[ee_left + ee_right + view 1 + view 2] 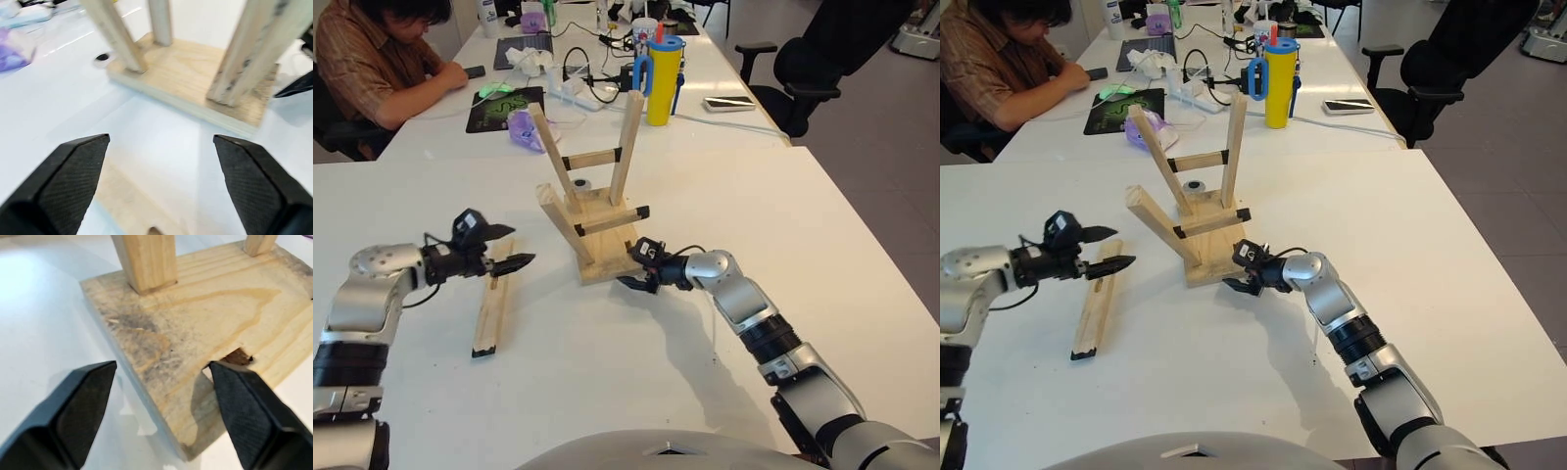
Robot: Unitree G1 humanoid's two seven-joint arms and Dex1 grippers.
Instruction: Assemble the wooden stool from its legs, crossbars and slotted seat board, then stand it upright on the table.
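Left gripper (pixel 519 245): spread wide and empty, hanging just above the far end of the loose leg (pixel 492 308).
Right gripper (pixel 162 367): also spread wide with nothing between its fingers. It straddles the near corner of the seat board (pixel 210 308), one finger over the wood beside a dark slot (pixel 239 356), the other over bare table (pixel 724 206).
Seat board: lies flat on the table, about midway between the left and right edges and closer to the far edge than the near one.
Legs: three stand up from the board. Two are at its far side (pixel 626 147), and one (pixel 563 230) leans out toward the table's left edge.
Crossbars: two, both black-ended. One (pixel 592 159) joins the two far legs, and the other (pixel 612 222) sits lower, across the near side.
Loose leg: lies flat on the left half of the table, running from near edge toward far edge.
Bottle (pixel 663 83): yellow with a blue handle, upright on the next table beyond the far edge. It is capped, so the contents are hidden.
Writing: too small to read.
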